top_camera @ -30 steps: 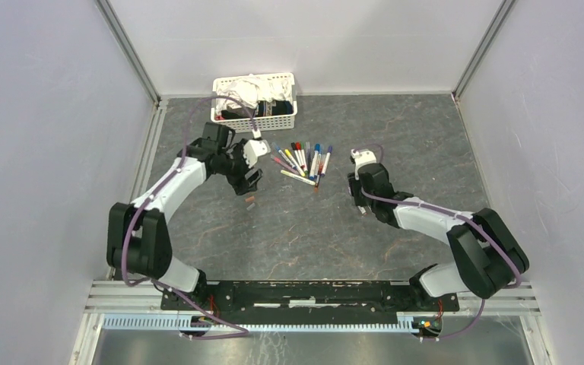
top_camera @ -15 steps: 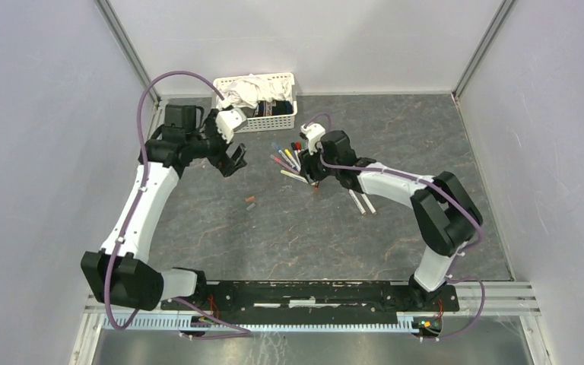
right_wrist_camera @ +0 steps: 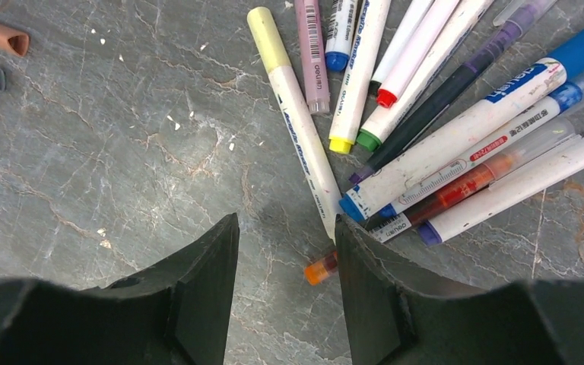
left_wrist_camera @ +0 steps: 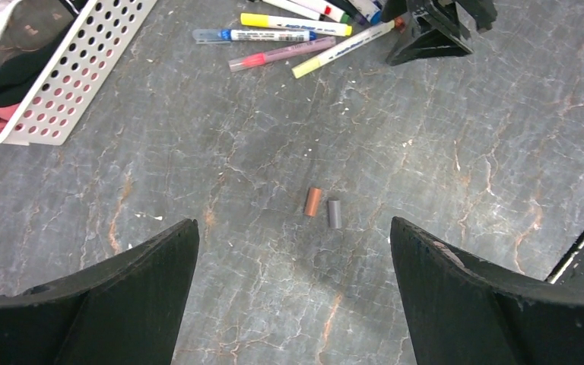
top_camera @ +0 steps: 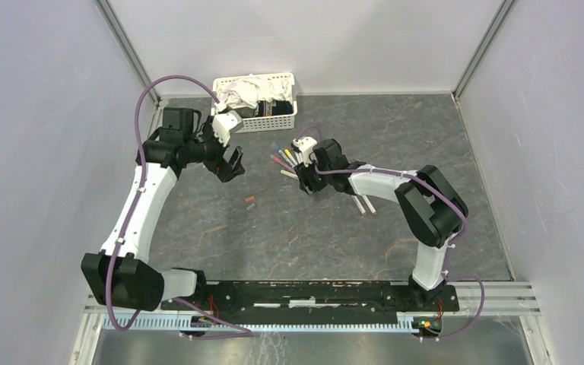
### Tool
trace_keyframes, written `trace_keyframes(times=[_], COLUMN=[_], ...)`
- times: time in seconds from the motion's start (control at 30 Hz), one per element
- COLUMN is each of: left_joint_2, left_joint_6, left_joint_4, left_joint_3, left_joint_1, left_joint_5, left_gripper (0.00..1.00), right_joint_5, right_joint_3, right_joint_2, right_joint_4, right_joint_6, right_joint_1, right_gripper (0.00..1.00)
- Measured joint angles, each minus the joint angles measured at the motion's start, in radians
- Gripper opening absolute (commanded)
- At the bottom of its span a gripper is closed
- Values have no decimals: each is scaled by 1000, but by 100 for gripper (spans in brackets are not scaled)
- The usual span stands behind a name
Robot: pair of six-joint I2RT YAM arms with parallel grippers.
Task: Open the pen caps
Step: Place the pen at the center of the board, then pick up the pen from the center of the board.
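Nearest to the arms' bases, two bare white barrels [top_camera: 363,203] are lying side by side on the table [top_camera: 312,243], right of its middle. Two loose caps [left_wrist_camera: 324,207], one brown and one grey, are lying just beside each other, left of the middle. Going further, your right gripper [right_wrist_camera: 285,228] is hanging low at the near end of the pens [right_wrist_camera: 426,144]. Its jaws are standing partly apart and pinching nothing, and a small orange end [right_wrist_camera: 318,270] is showing in the gap between them. The pens are lying in a fan in the far half of the table, about midway between its left and right edges, and their long axes are running away from this gripper toward the far edge. The yellow-capped pen [right_wrist_camera: 296,129] is pointing its cap [right_wrist_camera: 268,38] away, with its white tail just beside one finger. So I am judging the right arm the nearer one. Your left gripper [left_wrist_camera: 293,224] is hovering spread wide and empty, left of the fan, near the white basket [left_wrist_camera: 84,68] at the far edge.
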Motion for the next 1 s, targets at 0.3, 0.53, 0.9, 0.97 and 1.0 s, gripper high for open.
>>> trace_keyframes(times=[0.3,0.53,0.9,0.97,1.0], left_joint_2=[24,32,34,34,34], left_joint_6=[0,0,0,1,5], left_joint_4=[-27,-31,-57,-69,-74], left_joint_3=[0,0,-2,-10,-18], left_joint_1=[0,0,0,0,0], left_joint_5=[49,55,87,98,104], left_gripper=[100,100,100,100,100], right_joint_5=[8,2,8,17,18], right_joint_3=[31,52,31,7,-3], right_joint_2=[23,78,81,72,67], right_joint_4=[-2,-3,40,71,82], right_joint_6=[-39,-58,-77,-80,-83], right_joint_1=[0,0,27,50,58], right_gripper=[53,45,16,10,9])
